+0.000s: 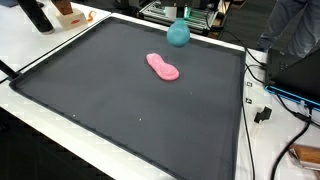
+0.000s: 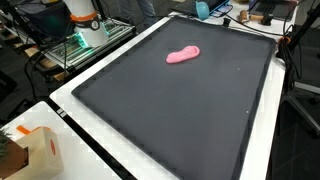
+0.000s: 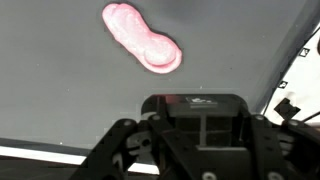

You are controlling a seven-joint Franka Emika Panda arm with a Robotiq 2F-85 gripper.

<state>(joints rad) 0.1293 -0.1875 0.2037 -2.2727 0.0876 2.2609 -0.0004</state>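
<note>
A pink, peanut-shaped soft lump (image 1: 163, 67) lies flat on a large black mat (image 1: 100, 100), towards its far side; it shows in both exterior views (image 2: 182, 55). In the wrist view the pink lump (image 3: 143, 38) sits at the upper left, well ahead of the black gripper (image 3: 195, 140) and apart from it. Only the gripper's body and spread linkages show along the bottom edge. Its fingertips are out of frame, but the exterior views show a teal round object held.
A teal round object (image 1: 178, 33) hangs from the gripper. The mat has a raised rim on a white table (image 2: 60, 105). A cardboard box (image 2: 35, 150) sits at one corner, and cables and equipment (image 1: 290, 95) lie beside the mat.
</note>
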